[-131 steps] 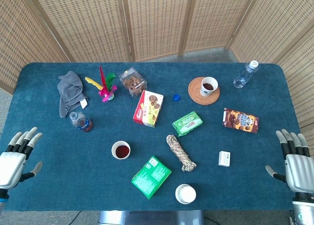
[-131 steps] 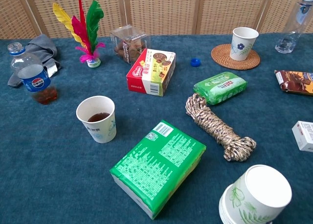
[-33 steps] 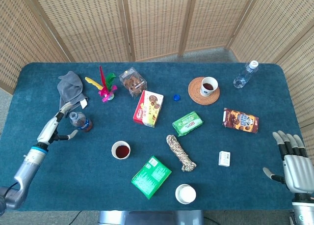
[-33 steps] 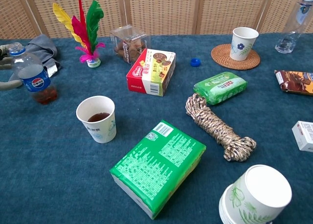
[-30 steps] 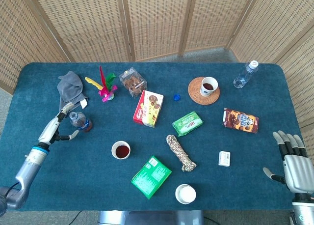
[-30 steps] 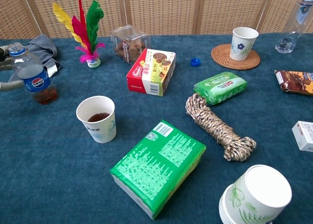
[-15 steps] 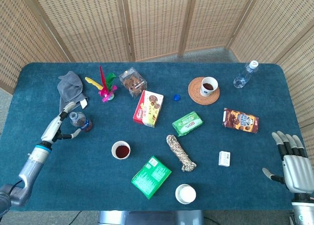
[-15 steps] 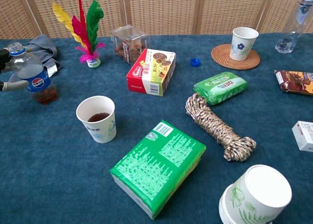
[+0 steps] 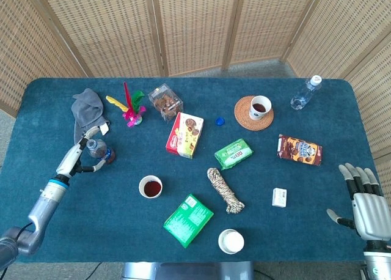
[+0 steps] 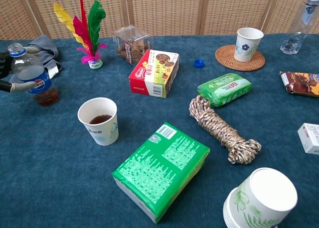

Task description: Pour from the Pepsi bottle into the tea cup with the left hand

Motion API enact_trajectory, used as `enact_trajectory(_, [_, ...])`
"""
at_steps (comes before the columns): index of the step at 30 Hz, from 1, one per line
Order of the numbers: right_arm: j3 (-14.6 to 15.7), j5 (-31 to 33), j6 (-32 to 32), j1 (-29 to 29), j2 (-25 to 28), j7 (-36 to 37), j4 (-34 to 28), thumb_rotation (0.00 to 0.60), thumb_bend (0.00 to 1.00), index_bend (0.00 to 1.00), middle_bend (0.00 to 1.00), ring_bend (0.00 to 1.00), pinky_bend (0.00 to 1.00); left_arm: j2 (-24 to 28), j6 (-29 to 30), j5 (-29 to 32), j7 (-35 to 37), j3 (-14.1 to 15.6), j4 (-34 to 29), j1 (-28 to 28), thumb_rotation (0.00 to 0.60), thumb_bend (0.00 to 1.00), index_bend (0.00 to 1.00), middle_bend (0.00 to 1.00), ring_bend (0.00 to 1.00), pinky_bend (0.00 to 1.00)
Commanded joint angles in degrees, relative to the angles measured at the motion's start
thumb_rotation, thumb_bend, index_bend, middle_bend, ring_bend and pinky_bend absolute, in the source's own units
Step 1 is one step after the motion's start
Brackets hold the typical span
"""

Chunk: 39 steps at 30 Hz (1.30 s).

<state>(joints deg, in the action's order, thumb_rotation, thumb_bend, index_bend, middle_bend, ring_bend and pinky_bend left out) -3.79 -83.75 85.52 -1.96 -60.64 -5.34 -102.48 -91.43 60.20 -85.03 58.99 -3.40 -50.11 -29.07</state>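
Note:
The Pepsi bottle (image 9: 98,150) (image 10: 34,77) stands upright at the table's left side, uncapped, with a little dark drink in it. My left hand (image 9: 82,151) has come in from the left and brackets it. The thumb (image 10: 20,85) lies across the front of the blue label and the fingers (image 9: 91,132) stretch straight past the far side. A paper tea cup (image 9: 150,186) (image 10: 99,121) holding dark tea stands to the bottle's right and nearer to me. My right hand (image 9: 366,200) rests open beyond the table's right front corner, holding nothing.
Behind the bottle lie a grey cloth (image 9: 87,112) and a feather shuttlecock (image 9: 129,106). A second cup sits on a coaster (image 9: 252,116). A biscuit box (image 9: 184,134), green packs (image 9: 188,219), a rope coil (image 9: 225,190), a blue cap (image 9: 220,120) and stacked cups (image 9: 231,241) fill the middle.
My left hand came up from the front left corner to the bottle. Over the last second it only crept right, and thumb and fingers bracket the bottle. The right hand barely moved.

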Motion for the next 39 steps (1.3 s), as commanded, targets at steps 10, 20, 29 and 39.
enact_trajectory(10, [0.11, -0.11, -0.09, 0.01, 0.26, 0.45, -0.17, 0.6, 0.08, 0.0, 0.0, 0.0, 0.0, -1.06, -1.22, 0.77, -0.47, -0.29, 0.32, -0.6, 0.6, 0.4, 0.0, 0.0, 0.0, 0.0])
enact_trajectory(20, [0.18, -0.2, -0.16, 0.01, 0.39, 0.85, -0.17, 0.6, 0.08, 0.0, 0.0, 0.0, 0.0, -2.35, -1.38, 2.38, -3.29, -1.31, 0.67, -0.5, 0.6, 0.48, 0.14, 0.12, 0.01, 0.11])
enact_trajectory(29, [0.22, -0.34, -0.02, 0.07, 0.47, 0.95, -0.21, 0.6, 0.08, 0.0, 0.0, 0.0, 0.0, -3.25, -0.43, 3.59, -5.74, -2.5, 0.46, -0.11, 0.6, 0.48, 0.32, 0.28, 0.13, 0.23])
enact_trajectory(39, [0.32, -0.48, -0.03, 0.09, 0.54, 0.98, -0.3, 0.6, 0.08, 0.0, 0.0, 0.0, 0.0, -2.54, 1.1, 3.75, -7.21, -3.17, -1.3, 0.4, 0.6, 0.5, 0.36, 0.33, 0.19, 0.33])
